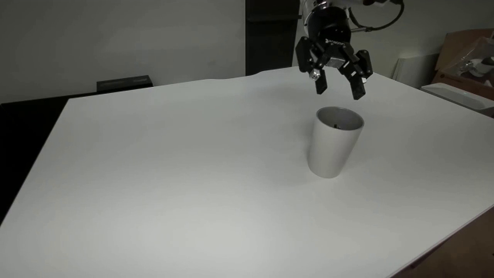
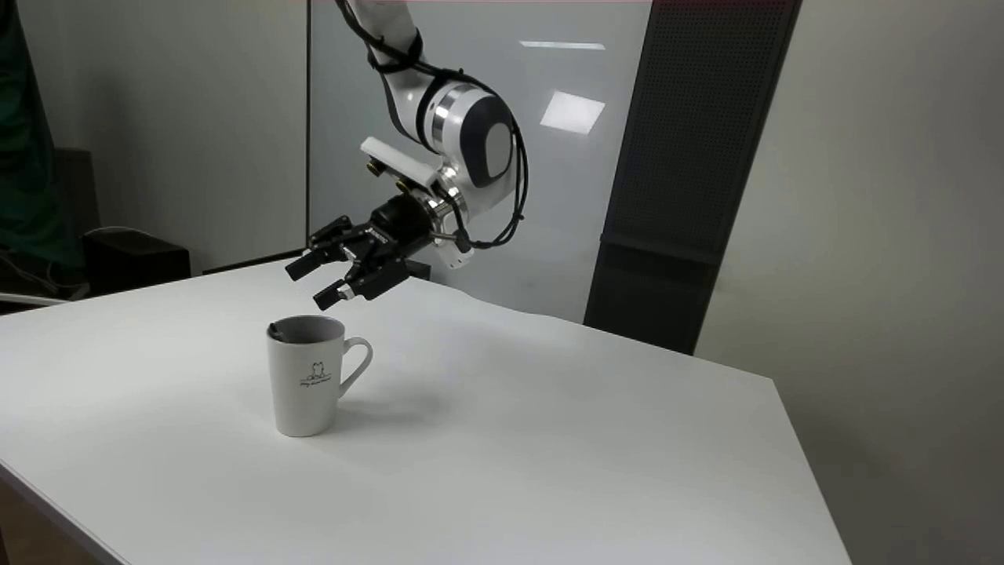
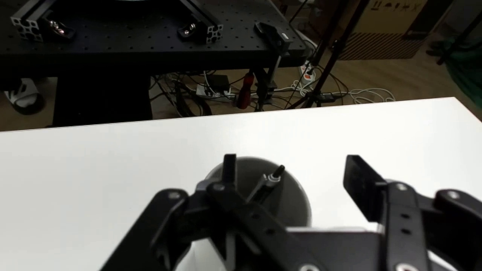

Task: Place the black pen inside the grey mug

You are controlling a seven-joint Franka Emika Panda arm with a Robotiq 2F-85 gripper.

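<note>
The grey mug [image 1: 332, 152] stands upright on the white table; it also shows in an exterior view [image 2: 298, 400] with its handle and a small dark print. The black pen [image 3: 265, 188] is inside the mug, leaning against its inner wall, with its clicker end near the rim. Only its tip shows in the exterior views [image 1: 336, 126] [image 2: 274, 330]; its lower part is hidden. My gripper [image 1: 339, 90] is open and empty, above the mug's rim and apart from it. In the wrist view my gripper [image 3: 290, 162] has one finger in front of the mug's opening.
The white table [image 2: 549, 439] carries the mug. Its edge shows in the wrist view, with a black perforated bench [image 3: 124, 41], cables and a tripod beyond. A cardboard box [image 1: 447, 46] and a white tray [image 1: 459, 94] sit past the table's side in an exterior view.
</note>
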